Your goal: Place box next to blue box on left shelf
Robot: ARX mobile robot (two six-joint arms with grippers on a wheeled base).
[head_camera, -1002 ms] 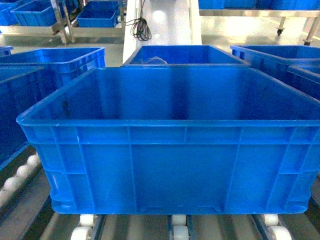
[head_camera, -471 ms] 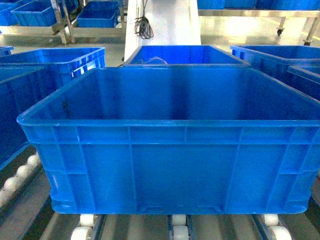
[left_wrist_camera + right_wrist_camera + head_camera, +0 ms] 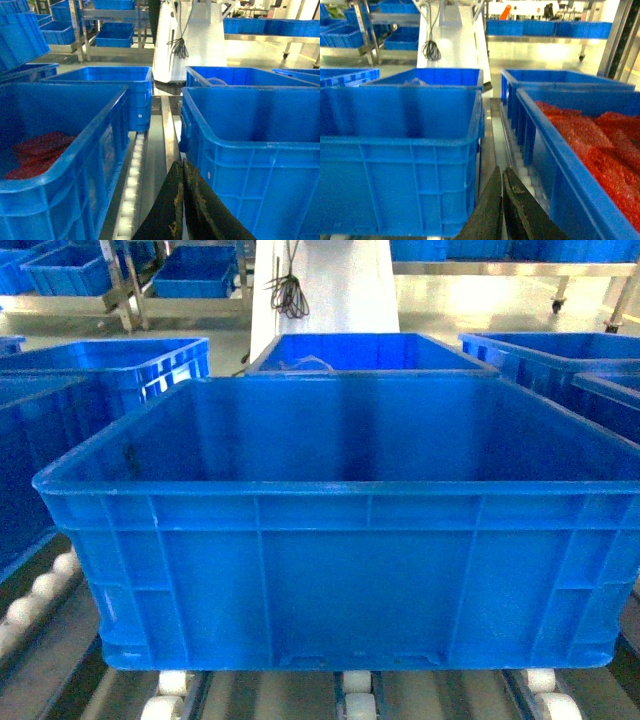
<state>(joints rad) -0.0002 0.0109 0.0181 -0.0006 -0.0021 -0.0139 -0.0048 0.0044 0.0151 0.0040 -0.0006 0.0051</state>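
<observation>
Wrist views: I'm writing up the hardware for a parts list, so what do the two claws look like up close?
Only the tips show, at the bottom edge of each wrist view. The left claw has two flat, dark, near-black fingers tapering to a narrow point, with scuffed, brownish, worn inner edges. The right claw looks the same: dark tapered fingers with rough, worn edges. No cables, markings or arm links are visible.

Only the two grippers show, each at 6 o'clock in its own wrist view. The left gripper (image 3: 183, 200) is a pair of flat, dark, nearly black fingers tapering to a point, their inner edges scuffed with yellowish-brown wear along the seam between them. The right gripper (image 3: 502, 200) has the same dark wedge-shaped fingers, with lighter scuffing along the seam.
</observation>
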